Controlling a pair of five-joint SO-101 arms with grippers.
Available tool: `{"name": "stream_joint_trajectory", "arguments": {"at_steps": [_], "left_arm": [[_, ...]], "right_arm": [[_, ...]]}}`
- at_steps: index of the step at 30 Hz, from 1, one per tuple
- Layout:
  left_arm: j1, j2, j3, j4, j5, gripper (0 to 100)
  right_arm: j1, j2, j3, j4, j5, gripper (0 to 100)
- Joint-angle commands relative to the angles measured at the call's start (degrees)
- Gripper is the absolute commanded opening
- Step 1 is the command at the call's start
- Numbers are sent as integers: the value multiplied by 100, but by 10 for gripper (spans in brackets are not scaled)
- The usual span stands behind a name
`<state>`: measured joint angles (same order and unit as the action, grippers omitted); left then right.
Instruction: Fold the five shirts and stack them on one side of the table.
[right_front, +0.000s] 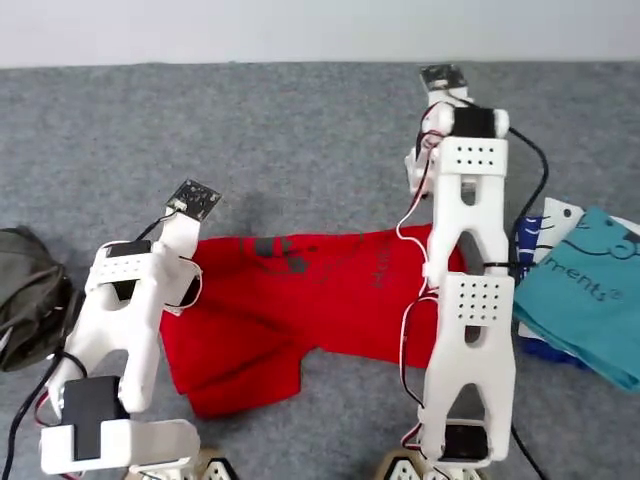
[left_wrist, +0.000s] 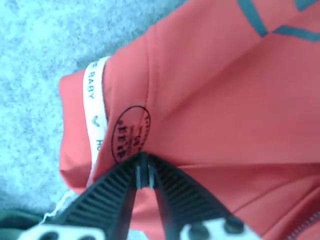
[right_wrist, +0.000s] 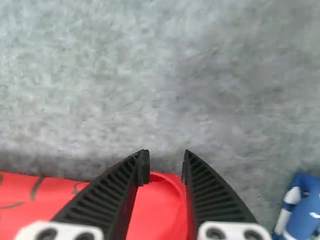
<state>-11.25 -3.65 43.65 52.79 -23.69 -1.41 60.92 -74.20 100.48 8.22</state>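
Observation:
A red shirt (right_front: 300, 300) lies partly folded on the grey table, its dark print facing up. In the left wrist view my left gripper (left_wrist: 143, 172) is shut on the red shirt (left_wrist: 225, 100) at its collar end, just beside the round printed mark and the white neck tape (left_wrist: 92, 115). My right gripper (right_wrist: 165, 167) stands open at the shirt's far right edge, its fingers straddling the rim of the red cloth (right_wrist: 160, 200). In the high view the right arm (right_front: 470, 290) rises over that side of the shirt.
A folded teal shirt (right_front: 585, 295) lies at the right edge on top of a blue and white garment (right_front: 535, 235), also seen as blue cloth (right_wrist: 300, 200). A dark olive garment (right_front: 25, 295) is bunched at the left edge. Bare grey table (right_front: 300, 130) stretches behind.

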Motion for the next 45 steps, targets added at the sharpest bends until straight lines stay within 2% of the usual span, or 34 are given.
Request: {"name": "stream_joint_trajectory", "arguments": {"at_steps": [1, 7, 17, 24, 31, 36, 40, 45], "left_arm": [[9, -273, -31, -123, -70, 13], [9, -273, -22, -193, -70, 13], [9, -273, -22, -193, -70, 13], [9, -273, -22, -193, -70, 13], [9, -273, -22, -193, -70, 13], [9, -273, -22, -193, -70, 13], [9, -273, -22, -193, -70, 13], [9, -273, -22, -193, -62, 13]], "right_arm": [[-180, -787, 580, 259, -79, 125], [-286, -1815, 2163, 207, -97, 126], [13, -1288, 2224, -602, -53, 126], [840, -637, 2224, -690, 202, 126], [1543, -813, 1653, -585, 448, 123], [1235, -857, 1081, 259, 580, 124], [769, -866, 800, 233, 264, 124], [40, -804, 765, 233, 229, 124]]}}
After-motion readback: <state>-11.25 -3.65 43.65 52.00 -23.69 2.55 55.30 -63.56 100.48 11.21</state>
